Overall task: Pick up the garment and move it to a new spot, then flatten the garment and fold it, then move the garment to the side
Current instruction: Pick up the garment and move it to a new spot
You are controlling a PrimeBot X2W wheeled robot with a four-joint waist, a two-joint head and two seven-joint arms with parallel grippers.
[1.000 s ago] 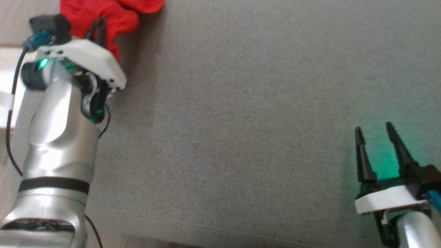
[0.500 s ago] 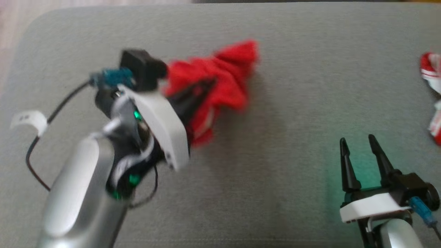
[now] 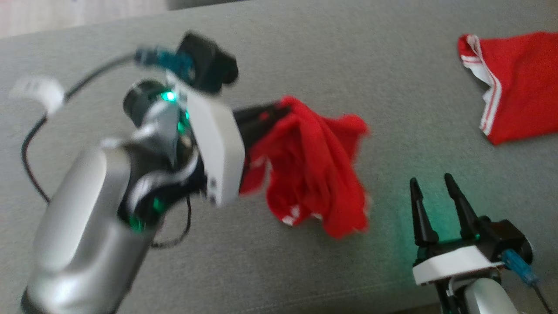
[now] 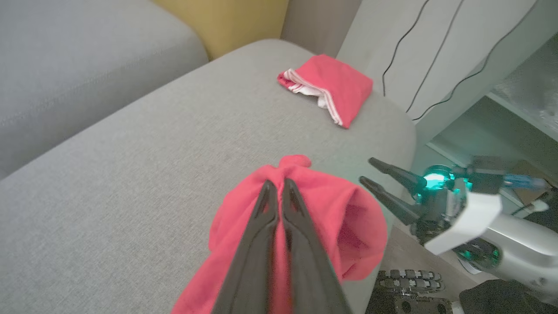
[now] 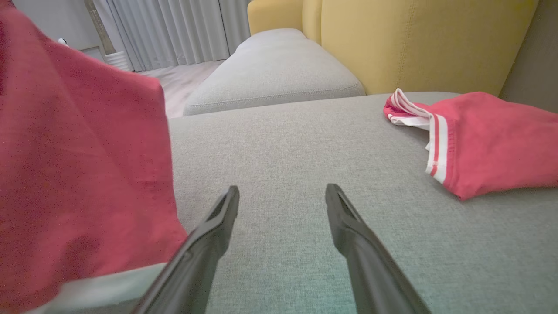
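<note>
Looking down on a broad grey sofa cushion point(image 3: 305, 270), with a yellow sofa back point(image 5: 414, 39) behind it in the right wrist view. Reaching in from the lower left across the cushion: a silver forearm point(image 3: 83, 226), ending in the left gripper point(image 3: 282, 110). Gripping the garment point(image 3: 318, 174) there: fingers pressed together with almost no gap, red cloth pinched between them near the tips. Hanging bunched from that grip over the middle of the cushion, drooping in loose folds with a strip of white trim at the lower edge. Touching the cushion or just clear of it: cannot tell, too blurred. Lying well apart toward the far right of the cushion: a second red garment point(image 3: 518, 83), folded flat, white stripes along one edge. Hovering at the lower right, near the hanging cloth but not touching it: the right gripper point(image 3: 429, 179), fingers spread wide with nothing between them, tips pointing out over bare grey fabric.
</note>
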